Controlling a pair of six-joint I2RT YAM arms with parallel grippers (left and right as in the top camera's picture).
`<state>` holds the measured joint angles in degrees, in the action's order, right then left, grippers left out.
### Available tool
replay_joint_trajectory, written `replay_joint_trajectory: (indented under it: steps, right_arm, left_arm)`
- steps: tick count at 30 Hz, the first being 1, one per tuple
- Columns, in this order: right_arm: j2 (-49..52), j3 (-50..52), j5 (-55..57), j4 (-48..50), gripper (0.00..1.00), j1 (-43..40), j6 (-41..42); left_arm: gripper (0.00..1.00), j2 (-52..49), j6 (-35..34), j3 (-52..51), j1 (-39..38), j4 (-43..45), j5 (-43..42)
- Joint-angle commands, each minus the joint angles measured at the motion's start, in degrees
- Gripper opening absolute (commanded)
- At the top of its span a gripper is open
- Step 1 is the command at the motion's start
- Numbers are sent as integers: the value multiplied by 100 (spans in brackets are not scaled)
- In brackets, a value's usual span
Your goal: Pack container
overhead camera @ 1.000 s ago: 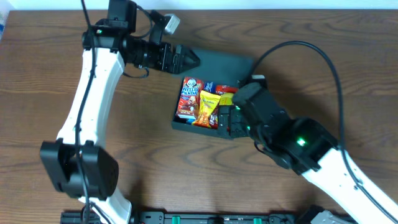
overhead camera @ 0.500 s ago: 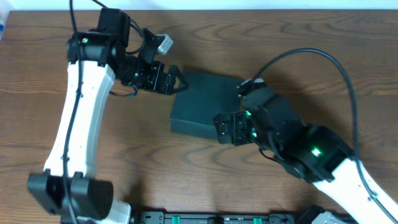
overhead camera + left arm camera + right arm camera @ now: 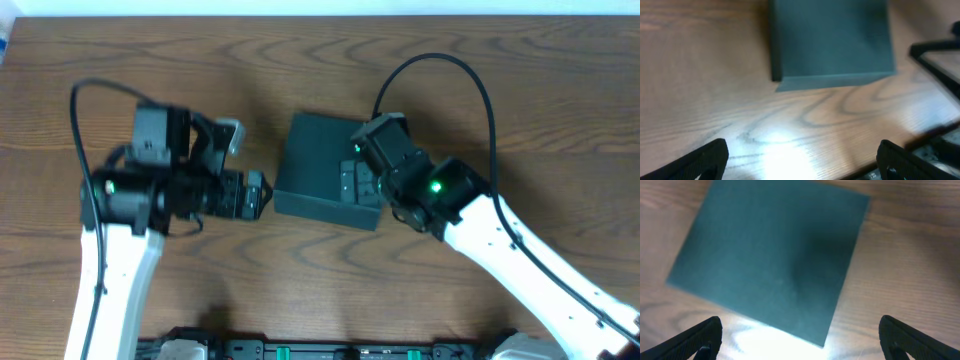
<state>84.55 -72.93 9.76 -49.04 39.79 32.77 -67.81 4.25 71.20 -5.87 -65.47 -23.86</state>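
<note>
1. The container (image 3: 315, 165) is sitting at the centre of the overhead frame on the table (image 3: 500, 100), with its flap lid lying shut. 1.0 s ago the lid was standing open with snack packets showing inside; none are showing now.
2. The left gripper (image 3: 258, 195) is sitting at the left centre of the frame, just beside the container's left edge but apart from it, having pulled down from the upper left. Its fingers are spread wide and are holding nothing.
3. The right gripper (image 3: 357, 183) is hovering over the right part of the lid, its fingers likewise spread wide and empty. Whether it is touching the lid cannot be told.
4. Judgement: packing is looking essentially complete. What is remaining is likely confirming that the lid is seated and clearing both arms.
</note>
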Motion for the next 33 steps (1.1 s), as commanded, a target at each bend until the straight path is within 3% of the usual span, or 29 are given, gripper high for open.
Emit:
replay_joint_trajectory:
  steps: [1,12,18,25,33]
  right_arm:
    - [243,-13,116,87,99,-203,-72]
    - [981,-13,-341,188,99,-264,-70]
    - [1202,-13,-404,127,99,-264,-70]
    - [1421,-11,-354,120,99,-264,-72]
    - [1631,-2,-267,13,98,-264,-70]
  left_arm:
    - [96,457,-568,-752,-22,221,400]
    - [96,815,-901,-2387,-133,710,393]
    - [96,826,-1163,-2605,-931,745,774]
    - [96,826,-2347,-2761,-2291,820,1801]
    - [96,826,-2374,-2761,-2457,1005,1749]
